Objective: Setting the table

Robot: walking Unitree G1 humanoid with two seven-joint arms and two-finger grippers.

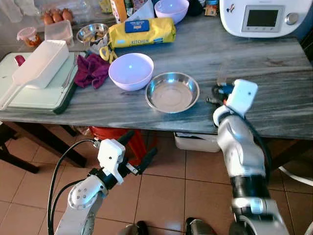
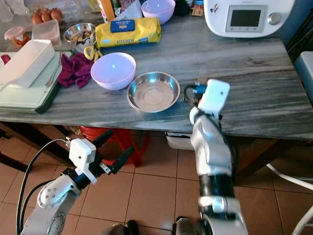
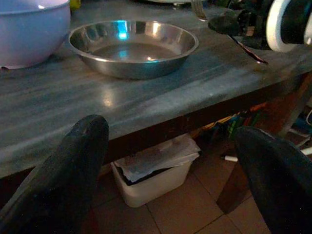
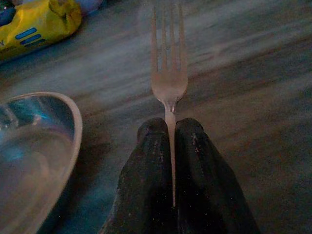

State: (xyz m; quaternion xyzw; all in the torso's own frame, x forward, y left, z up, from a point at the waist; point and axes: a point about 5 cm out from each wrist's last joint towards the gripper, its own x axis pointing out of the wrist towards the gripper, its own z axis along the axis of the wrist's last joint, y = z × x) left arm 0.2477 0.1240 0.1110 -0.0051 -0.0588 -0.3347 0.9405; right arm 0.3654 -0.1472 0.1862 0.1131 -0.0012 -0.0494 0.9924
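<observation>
The right gripper (image 4: 169, 131) is over the grey tabletop (image 1: 254, 58), its two black fingers (image 4: 200, 161) pressed together on the handle of a fork (image 4: 168, 73) — the tines point away from the wrist, out across the bare stone, and whether they touch it cannot be told. Just beside the fork, on the robot's left, a shallow steel dish (image 1: 172, 91) sits near the front edge of the tabletop, with a lilac bowl (image 1: 130, 71) touching or almost touching its far-left rim. Further left lie a crumpled purple cloth (image 1: 91, 69) and a white tray (image 1: 41, 63) on a pale green board (image 1: 34, 100). A yellow packet (image 1: 142, 32) lies behind the bowl. The left gripper (image 1: 138, 152) hangs below the table edge over the tiled floor (image 1: 166, 196) — its fingers spread wide apart, holding nothing.
</observation>
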